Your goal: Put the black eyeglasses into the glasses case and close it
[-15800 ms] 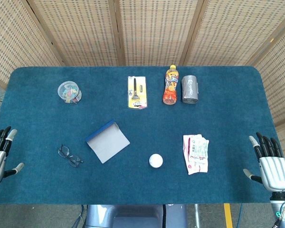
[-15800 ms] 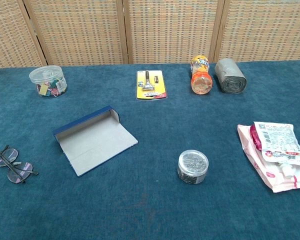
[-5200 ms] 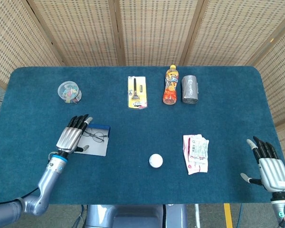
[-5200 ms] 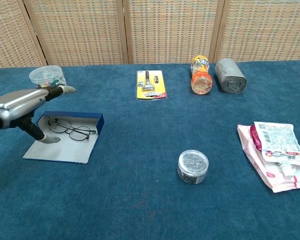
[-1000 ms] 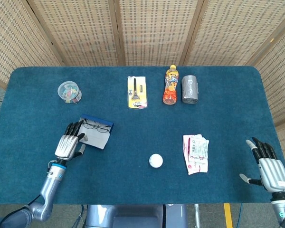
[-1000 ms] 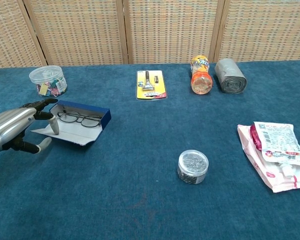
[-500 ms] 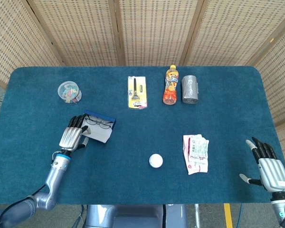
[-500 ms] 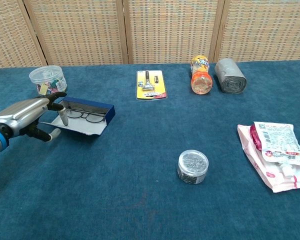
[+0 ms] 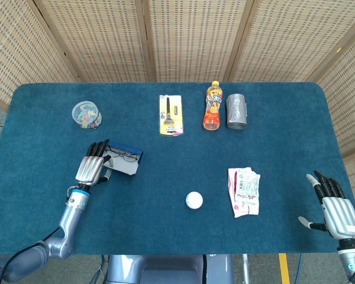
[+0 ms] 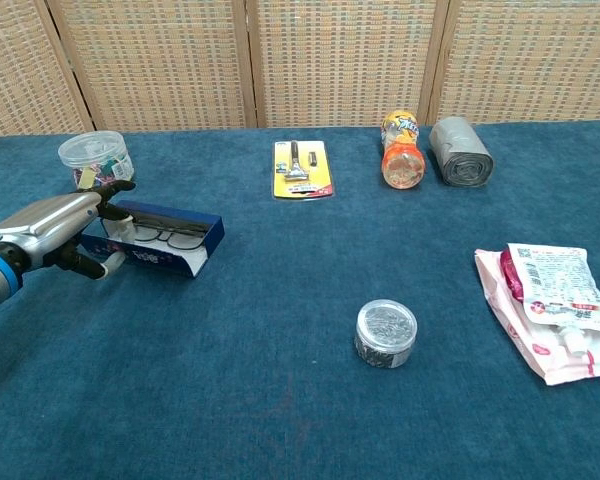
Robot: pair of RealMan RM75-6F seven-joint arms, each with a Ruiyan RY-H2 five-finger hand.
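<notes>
The blue glasses case (image 9: pixel 123 160) lies left of the table's middle with the black eyeglasses (image 9: pixel 126 156) inside it. In the chest view the eyeglasses (image 10: pixel 166 237) show over the case's (image 10: pixel 170 247) near flap, which is raised almost upright. My left hand (image 9: pixel 91 168) holds the case's left end, with its fingers (image 10: pixel 108 189) stretched over the top and the thumb under the flap's edge. My right hand (image 9: pixel 335 212) is held open above the table's near right corner, far from the case, and shows only in the head view.
A clear tub of clips (image 9: pixel 86 114) stands behind the case. A yellow razor pack (image 9: pixel 170 115), an orange bottle (image 9: pixel 212 106) and a grey roll (image 9: pixel 236 110) lie along the back. A small round tin (image 10: pixel 385 333) and white-pink pouches (image 10: pixel 552 310) lie on the right.
Over the last second my left hand has lifted the case's near flap from lying flat to nearly upright, and the case has shifted slightly towards me. The right hand has not moved.
</notes>
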